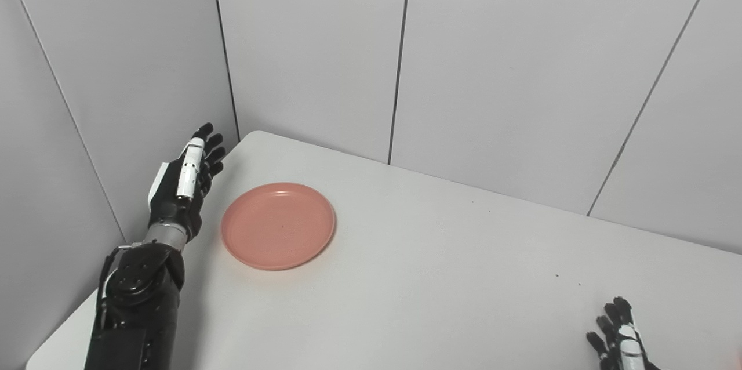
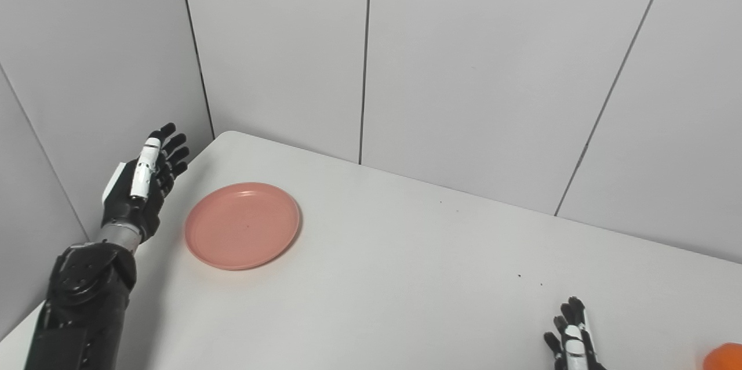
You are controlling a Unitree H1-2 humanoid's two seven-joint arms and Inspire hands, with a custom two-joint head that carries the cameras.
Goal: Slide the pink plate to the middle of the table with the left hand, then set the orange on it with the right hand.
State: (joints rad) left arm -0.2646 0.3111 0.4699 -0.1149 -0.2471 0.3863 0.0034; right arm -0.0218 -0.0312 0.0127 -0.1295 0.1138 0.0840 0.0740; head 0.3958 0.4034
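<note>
Nearest the camera, at the bottom right edge, the right hand [image 2: 571, 338] showed only its upper part, fingers upright and slightly apart with nothing seen in them, and just to its right sat one orange [image 2: 724, 357], cut off by the corner of the right eye view. One pink plate [image 1: 278, 225] lay flat and bare on the left part of the single white table [image 1: 440, 277], near its far left corner and well apart from the orange. One left hand [image 1: 182, 187] stood just beside the plate's left rim without touching it, palm edge-on, fingers extended and loosely spread, holding nothing.
</note>
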